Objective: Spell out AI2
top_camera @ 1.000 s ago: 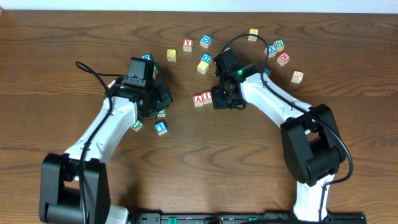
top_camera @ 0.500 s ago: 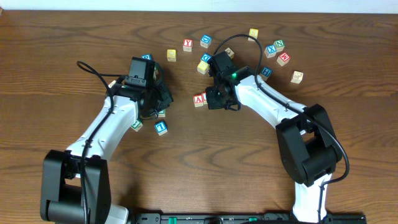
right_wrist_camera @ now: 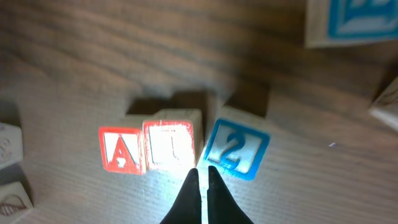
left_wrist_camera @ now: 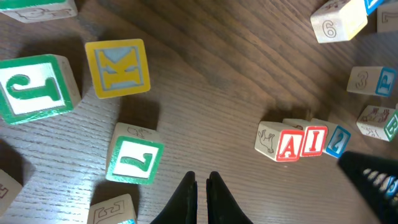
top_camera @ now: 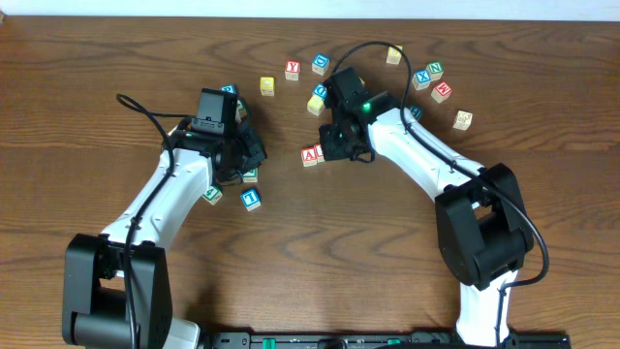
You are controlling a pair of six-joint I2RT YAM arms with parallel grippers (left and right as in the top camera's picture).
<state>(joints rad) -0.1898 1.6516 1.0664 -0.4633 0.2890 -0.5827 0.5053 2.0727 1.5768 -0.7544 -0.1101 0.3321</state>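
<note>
Wooden table [top_camera: 310,262] carries many small letter cubes, and three of them make a short row near its middle.

In the right wrist view, the red A cube [right_wrist_camera: 122,150] is at 9 o'clock in the row, the red I cube [right_wrist_camera: 172,144] is in the middle, and the blue 2 cube [right_wrist_camera: 235,150] is at 3 o'clock. The A and the I touch side by side. The 2 is just beside the I but turned a little clockwise, so the row is not fully straight.

The right gripper [right_wrist_camera: 203,177] has its fingers pressed together and pinches nothing. Its tips point at the seam between the I and the 2. Whether they touch a cube, I cannot tell.

From overhead, this gripper covers the 2, and only the A and part of the I show, at its 9 o'clock.

The left gripper [left_wrist_camera: 200,182] is also pressed together and empty. It is well apart from the row, which lies at its 2 o'clock in the left wrist view. A green cube [left_wrist_camera: 135,158] lies just beside its tips at 10 o'clock, and a yellow cube [left_wrist_camera: 118,67] is farther at 11 o'clock.
</note>
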